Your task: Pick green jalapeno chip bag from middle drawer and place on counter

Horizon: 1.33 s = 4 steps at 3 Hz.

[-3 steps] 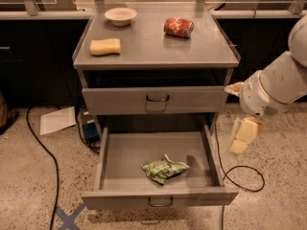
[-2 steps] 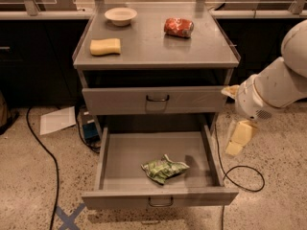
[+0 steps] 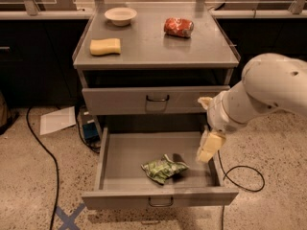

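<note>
The green jalapeno chip bag (image 3: 163,168) lies crumpled on the floor of the pulled-out middle drawer (image 3: 120,155), near the drawer's front and centre. My gripper (image 3: 204,128) hangs over the drawer's right side, to the right of the bag and above it, not touching it. Its two cream fingers (image 3: 209,147) stand apart, open, with nothing between them. The counter (image 3: 148,44) is the grey cabinet top above.
On the counter sit a yellow sponge (image 3: 105,46), a white bowl (image 3: 120,16) and a shiny red can (image 3: 178,27). A shut drawer (image 3: 120,101) lies above the open one. A black cable (image 3: 242,178) loops on the floor at right; paper (image 3: 56,120) lies at left.
My arm has swung left and slightly down, bringing the gripper from beside the cabinet to over the drawer's right side. The bag has not moved.
</note>
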{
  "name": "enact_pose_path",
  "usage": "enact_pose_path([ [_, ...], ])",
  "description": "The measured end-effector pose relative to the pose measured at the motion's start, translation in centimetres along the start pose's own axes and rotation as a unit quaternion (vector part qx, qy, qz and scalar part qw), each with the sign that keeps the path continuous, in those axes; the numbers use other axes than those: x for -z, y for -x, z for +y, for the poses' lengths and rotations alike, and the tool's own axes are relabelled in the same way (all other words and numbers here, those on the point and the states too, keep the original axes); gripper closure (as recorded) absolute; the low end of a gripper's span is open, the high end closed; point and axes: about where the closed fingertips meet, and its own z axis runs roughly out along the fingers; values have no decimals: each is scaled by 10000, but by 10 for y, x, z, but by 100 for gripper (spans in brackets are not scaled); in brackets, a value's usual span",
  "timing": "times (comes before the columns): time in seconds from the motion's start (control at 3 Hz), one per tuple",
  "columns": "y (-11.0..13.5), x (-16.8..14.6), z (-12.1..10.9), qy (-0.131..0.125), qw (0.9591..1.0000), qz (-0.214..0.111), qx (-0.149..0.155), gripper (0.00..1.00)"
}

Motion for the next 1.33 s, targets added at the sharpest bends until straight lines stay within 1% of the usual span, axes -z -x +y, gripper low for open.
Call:
enact_pose_path([
  [0.33,3,-48,6,41,9999,-53,-111,0],
  [0.67,-6,-98,14,184,9994,125,-263,0],
  [1.0,-16,-141,22,378,9981,280,-400,0],
  [1.33,-16,-143,22,388,9981,265,-400,0],
])
